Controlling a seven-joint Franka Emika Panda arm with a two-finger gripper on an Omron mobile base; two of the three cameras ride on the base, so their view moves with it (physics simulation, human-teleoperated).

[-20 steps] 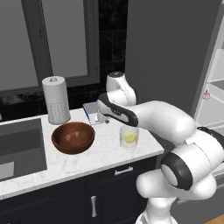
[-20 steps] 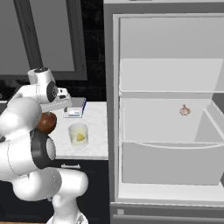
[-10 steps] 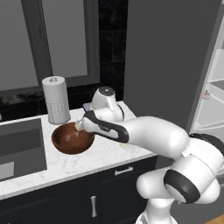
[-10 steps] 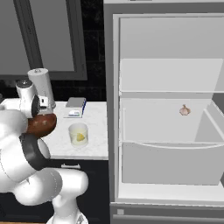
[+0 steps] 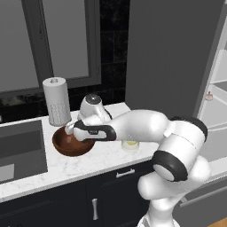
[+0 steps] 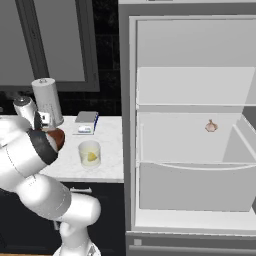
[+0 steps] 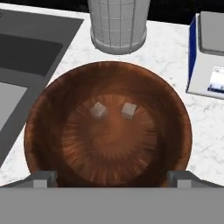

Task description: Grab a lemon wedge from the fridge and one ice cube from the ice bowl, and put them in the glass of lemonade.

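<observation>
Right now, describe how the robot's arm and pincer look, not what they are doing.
The arm is glossy white, built of thick rounded segments joined by dark grey bands, with a round grey cap on one joint. The wrist section is dark. The pincer ends in two small grey blocky fingertips. No cables are visible.

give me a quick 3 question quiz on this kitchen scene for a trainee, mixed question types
1. True or false: the wide reddish-brown wooden bowl holds two pale ice cubes.
2. Multiple choice: the tiny yellow lemon wedge lies: A) on a fridge shelf B) inside the short clear glass of lemonade C) in the sink.
3. Fill in: the tall white paper-towel roll stands behind the ____.

Key:
1. True.
2. B; the open grey fridge has just a small tan bulb on its shelf.
3. Bowl; the two-finger gripper, fingers apart, hangs above it.
</observation>
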